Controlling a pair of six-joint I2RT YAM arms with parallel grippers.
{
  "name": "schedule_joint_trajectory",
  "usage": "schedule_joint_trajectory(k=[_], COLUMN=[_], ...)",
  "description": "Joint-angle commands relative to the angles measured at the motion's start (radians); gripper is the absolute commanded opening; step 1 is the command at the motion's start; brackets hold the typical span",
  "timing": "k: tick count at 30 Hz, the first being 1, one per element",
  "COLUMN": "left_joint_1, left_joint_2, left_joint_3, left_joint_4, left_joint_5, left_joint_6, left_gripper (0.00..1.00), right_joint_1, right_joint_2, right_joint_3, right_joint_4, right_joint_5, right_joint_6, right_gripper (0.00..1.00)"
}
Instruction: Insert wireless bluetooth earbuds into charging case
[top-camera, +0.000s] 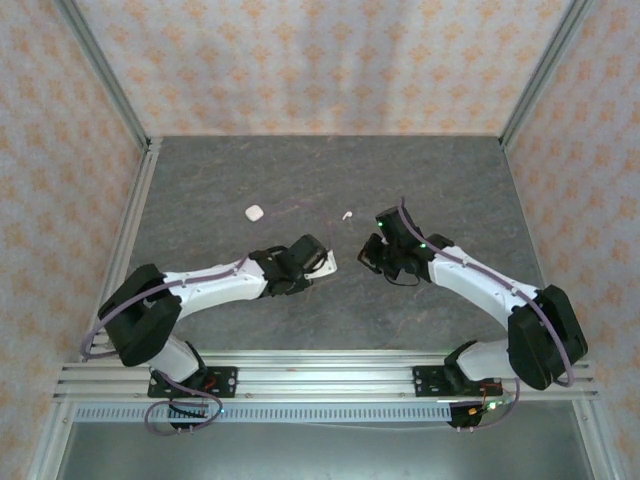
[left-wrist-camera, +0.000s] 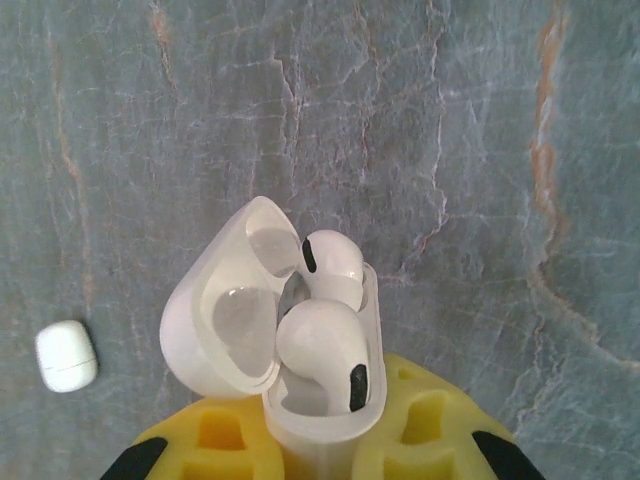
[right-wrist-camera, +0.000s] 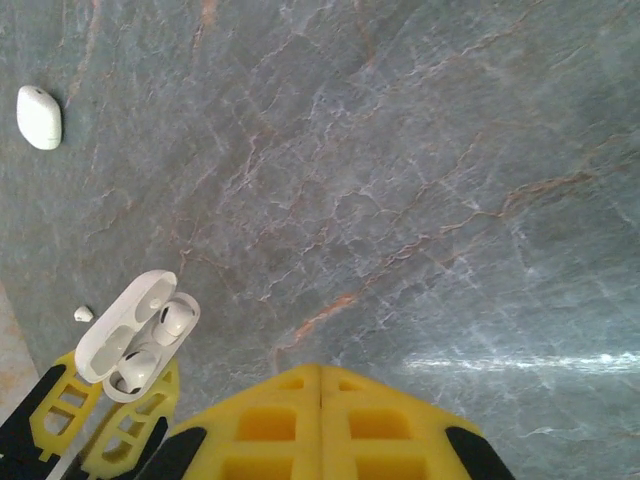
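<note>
My left gripper (left-wrist-camera: 320, 425) is shut on the open white charging case (left-wrist-camera: 372, 322), whose lid (left-wrist-camera: 205, 318) is tipped back to the left. Two glossy white earbuds (left-wrist-camera: 322, 345) (left-wrist-camera: 336, 262) sit in its wells, heads showing above the rim. From the right wrist, the same case (right-wrist-camera: 112, 330) shows at lower left between the left gripper's yellow fingers (right-wrist-camera: 62, 408). A loose earbud (right-wrist-camera: 83, 314) lies on the table just beyond it, also visible from above (top-camera: 347, 214). My right gripper (right-wrist-camera: 320, 378) is shut on nothing, a short way right of the case (top-camera: 326, 264).
A second, closed white case (top-camera: 254, 212) lies on the grey marbled table, far left of the grippers (left-wrist-camera: 66, 357) (right-wrist-camera: 39, 117). Patterned walls with metal corner posts enclose the table on three sides. Both arms' bases stand on the rail at the near edge.
</note>
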Motion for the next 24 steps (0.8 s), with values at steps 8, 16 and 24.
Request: schedule_joint_trajectory(k=[8,16,24], left_joint_1=[0.103,0.273,0.292], left_joint_2=[-0.204,-0.371,-0.439], left_joint_3=[-0.018,-0.058,-0.052], left_joint_4=[0.019,0.028,0.041], left_joint_5=[0.286,0.853,0.983], left_joint_6=[-0.021,-0.101,-0.156], left_gripper=[0.0,0.0,0.0], right_joint_1=[-0.014,0.096,0.195], right_joint_2=[-0.052,-0.133,-0.108], right_joint_3=[-0.069,0.017,0.153], right_joint_4=[0.207,0.286,0.164], right_joint_5=[-0.142,-0.198,-0.121], right_joint_6=[-0.016,-0.18,-0.337], right_gripper=[0.16,0.36,0.38])
